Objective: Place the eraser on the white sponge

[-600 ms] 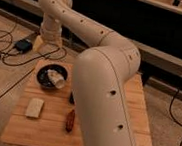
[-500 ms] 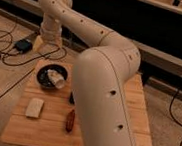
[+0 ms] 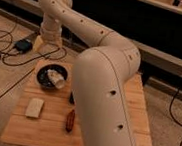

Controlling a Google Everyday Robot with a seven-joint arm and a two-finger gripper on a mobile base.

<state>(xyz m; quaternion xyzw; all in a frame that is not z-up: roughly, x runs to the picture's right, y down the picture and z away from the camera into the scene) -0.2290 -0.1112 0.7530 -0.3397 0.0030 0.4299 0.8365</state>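
Gripper (image 3: 50,38) hung over far left corner of table (image 3: 46,132); grip state could not be told. Brown oblong, likely eraser (image 3: 70,120), lay near front edge, long axis front-to-back, right of white sponge (image 3: 34,107), well apart from gripper.

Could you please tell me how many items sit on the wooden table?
4: a black bowl back left, a white sponge front left, a small dark item beside the arm, a brown item front centre. The arm may hide more. The gripper hangs beyond the bowl.
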